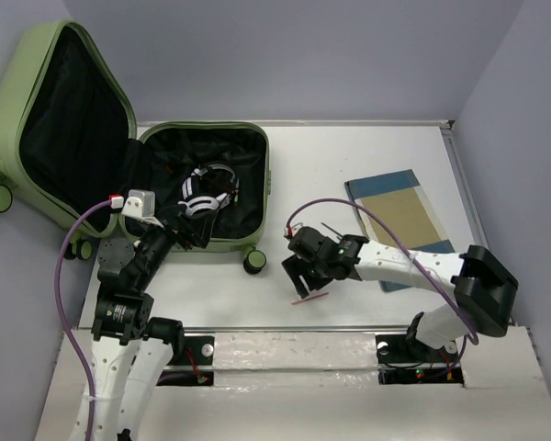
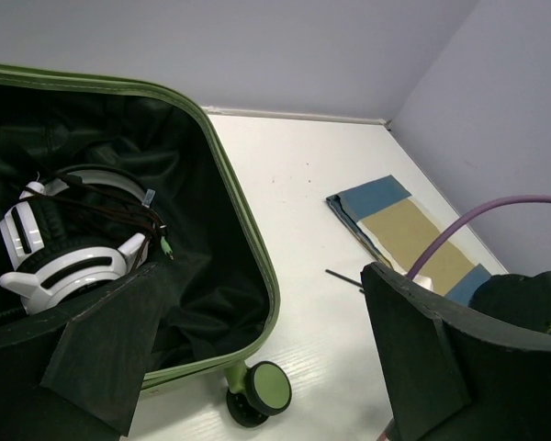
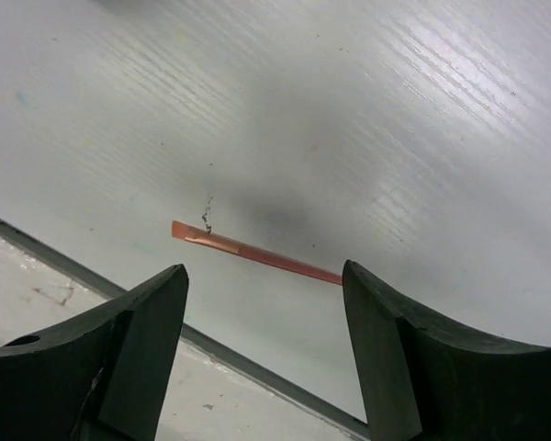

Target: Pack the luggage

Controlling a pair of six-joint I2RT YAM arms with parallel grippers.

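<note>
White table (image 1: 349, 156), grey walls | luggage (image 1: 265, 184) lay open at back left, lid raised, its left edge cut off | headphones (image 1: 207, 191) inside | left gripper (image 1: 191, 231) spread wide, empty, over near rim | right gripper (image 3: 262, 312) parted, empty, above red strip (image 3: 257, 253), one end hidden behind a finger | booklet (image 1: 390, 197) partly under right arm
</note>
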